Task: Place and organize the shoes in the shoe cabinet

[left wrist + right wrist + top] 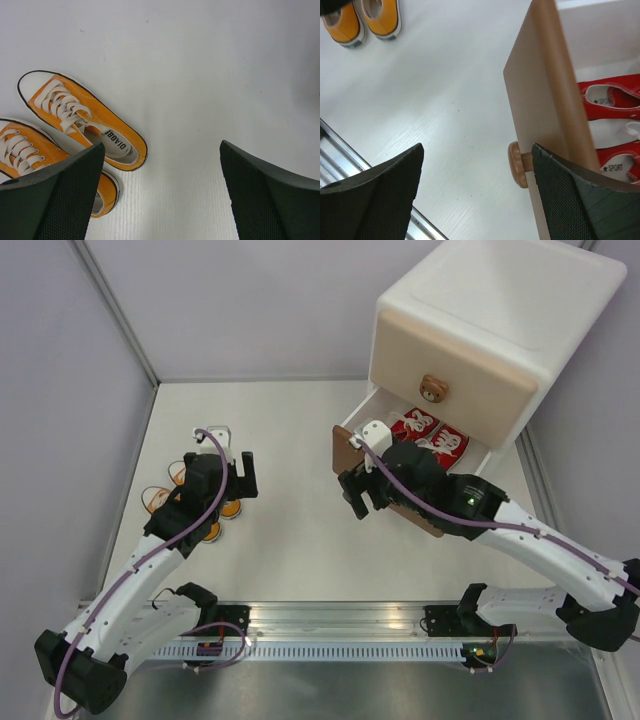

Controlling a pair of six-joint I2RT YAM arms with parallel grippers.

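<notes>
Left jaws: the left gripper (pixel 160 152) is standing wide open, holding and touching nothing; bare table (pixel 200 60) is showing between its fingers.
Right jaws: the right gripper (pixel 477 150) is likewise standing wide and gripping nothing. The round knob (pixel 516 164) of the brown lower drawer (pixel 547 95) is sitting between the fingers, just beside the drawer-side one; whether they are touching cannot be told.
Finger pads (pixel 60 200): these are showing as black wedge shapes with a fine mesh-like texture.
Orange shoes (pixel 82 120): the pair is lying side by side on the table beside the left gripper, toes pointing the same way and partly hidden under the left arm in the top view. Canvas uppers, white laces and white rubber toe caps are showing, with a dark line edging the soles.
Red shoes (pixel 428 432): the pair is lying side by side inside the lower drawer, which is standing open; white laces and printed white insoles are showing.
Shoe cabinet (pixel 500 310): it is standing at the far right of the table, a smooth white box with rounded corners. Its beige upper drawer (pixel 460 360) is sitting shut and carrying a bear-head knob (pixel 433 389).
Table surface: it is showing white and matte, with a faint fine grain.
</notes>
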